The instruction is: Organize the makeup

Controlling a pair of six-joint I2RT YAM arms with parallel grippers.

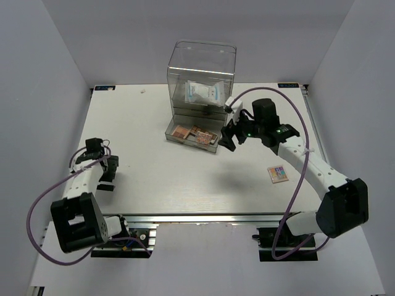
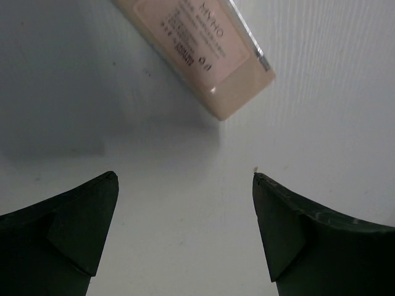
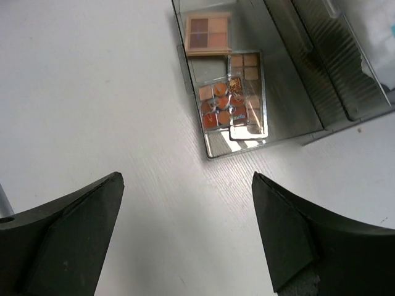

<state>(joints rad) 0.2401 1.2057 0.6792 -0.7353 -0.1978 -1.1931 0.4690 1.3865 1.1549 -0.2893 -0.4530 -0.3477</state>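
Both arms (image 1: pixel 80 183) have white links (image 1: pixel 311 163), black housings (image 1: pixel 342 206) and purple cables (image 1: pixel 294 185); left pincer (image 2: pixel 185 177) and right pincer (image 3: pixel 186 176) are black.

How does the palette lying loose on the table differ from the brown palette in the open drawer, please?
The loose palette lies on the bare table, the brown palette inside the drawer. The loose one has multicoloured squares, the brown one tan and brown. Both are small, flat, face up.

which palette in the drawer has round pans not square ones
The clear-cased palette with orange-brown round pans. The pink-framed palette beside it and the beige one it overlaps both have square pans.
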